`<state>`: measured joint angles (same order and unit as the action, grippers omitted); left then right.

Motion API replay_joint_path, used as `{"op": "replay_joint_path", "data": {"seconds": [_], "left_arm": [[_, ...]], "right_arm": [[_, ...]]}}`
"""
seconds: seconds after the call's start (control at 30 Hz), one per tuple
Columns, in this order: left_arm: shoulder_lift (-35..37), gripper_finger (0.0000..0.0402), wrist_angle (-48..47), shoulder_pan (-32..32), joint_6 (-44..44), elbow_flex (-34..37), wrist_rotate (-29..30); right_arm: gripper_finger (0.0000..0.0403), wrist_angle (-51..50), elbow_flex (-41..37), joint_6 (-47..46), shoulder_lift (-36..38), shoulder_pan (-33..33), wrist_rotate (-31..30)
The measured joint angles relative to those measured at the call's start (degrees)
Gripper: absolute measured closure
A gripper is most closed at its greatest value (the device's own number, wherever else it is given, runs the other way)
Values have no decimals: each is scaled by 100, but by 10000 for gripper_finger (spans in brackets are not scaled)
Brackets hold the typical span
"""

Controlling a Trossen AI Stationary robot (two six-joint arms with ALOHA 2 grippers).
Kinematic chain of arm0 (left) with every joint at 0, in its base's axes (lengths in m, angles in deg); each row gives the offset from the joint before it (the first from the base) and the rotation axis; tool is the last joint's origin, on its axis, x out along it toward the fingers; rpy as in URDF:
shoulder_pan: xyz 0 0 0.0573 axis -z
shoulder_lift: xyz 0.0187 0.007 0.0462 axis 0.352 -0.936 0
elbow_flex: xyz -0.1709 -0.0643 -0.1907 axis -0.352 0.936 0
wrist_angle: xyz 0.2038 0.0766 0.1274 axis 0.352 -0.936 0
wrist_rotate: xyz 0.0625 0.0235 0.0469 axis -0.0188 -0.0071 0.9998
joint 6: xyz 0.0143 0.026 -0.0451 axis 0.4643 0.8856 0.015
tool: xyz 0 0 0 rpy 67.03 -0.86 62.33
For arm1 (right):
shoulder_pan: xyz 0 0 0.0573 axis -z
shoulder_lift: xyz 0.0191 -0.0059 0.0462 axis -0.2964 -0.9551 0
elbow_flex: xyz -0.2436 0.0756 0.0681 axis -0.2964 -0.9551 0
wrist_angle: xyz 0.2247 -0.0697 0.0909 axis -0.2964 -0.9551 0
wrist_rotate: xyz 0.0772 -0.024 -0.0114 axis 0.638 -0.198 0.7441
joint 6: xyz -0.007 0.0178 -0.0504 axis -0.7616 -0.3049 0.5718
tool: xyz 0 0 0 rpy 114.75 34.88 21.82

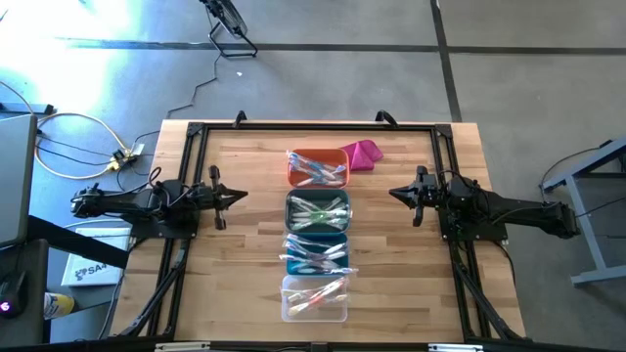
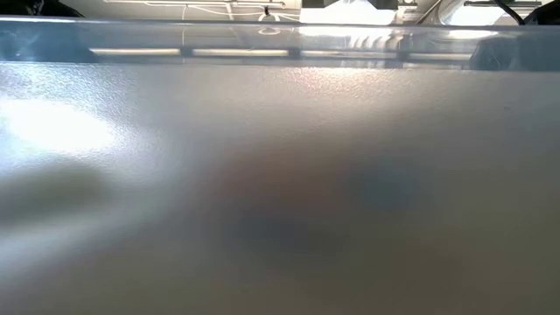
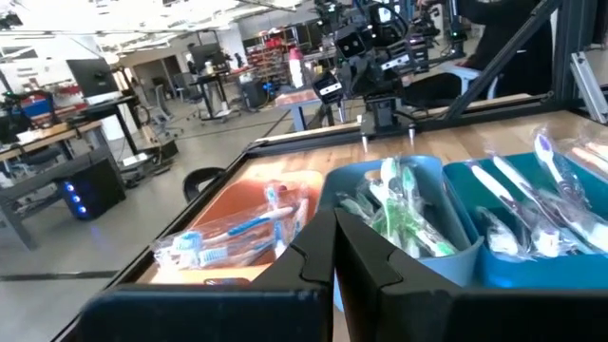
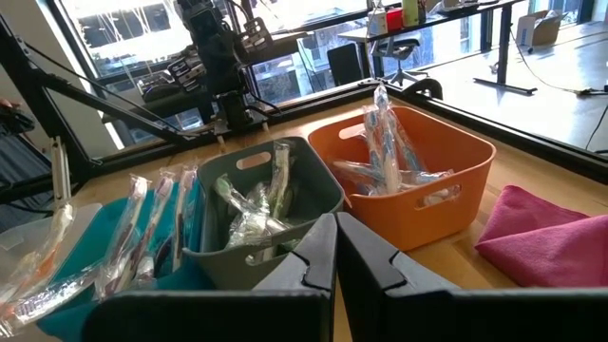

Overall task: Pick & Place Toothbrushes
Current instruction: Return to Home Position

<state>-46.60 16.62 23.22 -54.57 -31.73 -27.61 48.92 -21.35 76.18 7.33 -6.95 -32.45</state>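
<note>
Wrapped toothbrushes lie in four bins set in a column down the table's middle: an orange bin (image 1: 318, 168) farthest, then a grey bin (image 1: 318, 212), a teal bin (image 1: 316, 252) and a clear bin (image 1: 315, 298) nearest. The left wrist view shows toothbrushes (image 3: 237, 236) in the orange bin and more toothbrushes (image 3: 404, 214) in the grey one. My left gripper (image 1: 244, 195) hovers left of the bins, level, shut and holding nothing. My right gripper (image 1: 392, 193) hovers right of them, likewise shut with nothing in it. Each points at the bins.
A magenta cloth (image 1: 362, 154) lies right of the orange bin, also seen in the right wrist view (image 4: 541, 237). A black frame (image 1: 196, 132) runs around the wooden table. The low view is filled by a blurred grey surface close to the lens.
</note>
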Motion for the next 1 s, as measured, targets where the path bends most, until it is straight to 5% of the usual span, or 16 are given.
{"op": "replay_joint_path", "data": {"seconds": [0.37, 0.63, 1.0], "left_arm": [[0, 401, -4, 0, -1, -1, -2], [0, 401, -177, 0, -1381, -19, -57], [0, 401, -83, 0, -1357, -9, -54]], "right_arm": [[400, 0, 0, 0, 0, -1, 0], [400, 0, 0, 0, -1, 1, 0], [400, 0, 0, 0, -1, 0, 1]]}}
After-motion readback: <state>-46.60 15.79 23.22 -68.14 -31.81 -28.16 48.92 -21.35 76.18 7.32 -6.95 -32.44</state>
